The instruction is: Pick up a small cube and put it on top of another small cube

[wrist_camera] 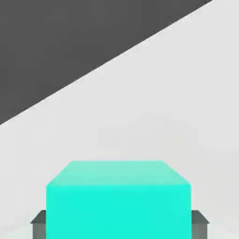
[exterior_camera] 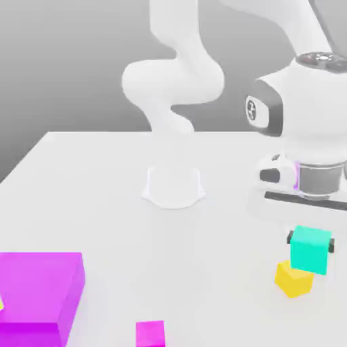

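Two cubes: we've got the teal cube lifted, hanging just above the yellow cube.
Gripper: our gripper is clamped on the teal cube, one dark finger at each side.
Offset: in the exterior view teal sits toward the right of yellow, not squarely over it.
Risk: if we release here, we judge it lands on the yellow cube and stays there.
Bystanders: small magenta cube and large magenta block well apart, no threat.
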You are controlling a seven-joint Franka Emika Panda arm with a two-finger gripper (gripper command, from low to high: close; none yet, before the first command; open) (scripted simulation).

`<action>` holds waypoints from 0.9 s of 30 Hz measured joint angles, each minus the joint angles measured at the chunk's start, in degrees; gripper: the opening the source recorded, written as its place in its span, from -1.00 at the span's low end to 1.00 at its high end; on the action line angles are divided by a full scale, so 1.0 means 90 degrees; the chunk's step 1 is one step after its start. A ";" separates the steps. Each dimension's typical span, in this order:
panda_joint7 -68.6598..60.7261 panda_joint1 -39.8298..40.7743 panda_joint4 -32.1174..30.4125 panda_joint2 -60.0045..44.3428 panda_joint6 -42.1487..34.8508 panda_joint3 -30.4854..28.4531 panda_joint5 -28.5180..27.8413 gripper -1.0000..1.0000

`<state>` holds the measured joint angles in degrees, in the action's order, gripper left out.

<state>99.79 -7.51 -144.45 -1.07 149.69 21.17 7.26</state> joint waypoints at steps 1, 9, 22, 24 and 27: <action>0.0234 -0.0049 -0.0065 0.0050 0.0000 0.0029 -0.0030 -1.00; 0.2325 -0.0398 -0.0594 0.0218 0.0031 0.0227 -0.0582 -1.00; 0.3032 -0.0412 -0.0575 -0.0307 0.0592 0.0123 -0.1139 -1.00; 0.3170 -0.0446 -0.0582 -0.0505 0.0752 0.0063 -0.1328 -1.00; 0.3435 -0.0548 -0.0603 -0.0851 0.1018 -0.0087 -0.1694 -1.00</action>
<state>130.70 -12.44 -149.87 -8.74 158.85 20.38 -7.99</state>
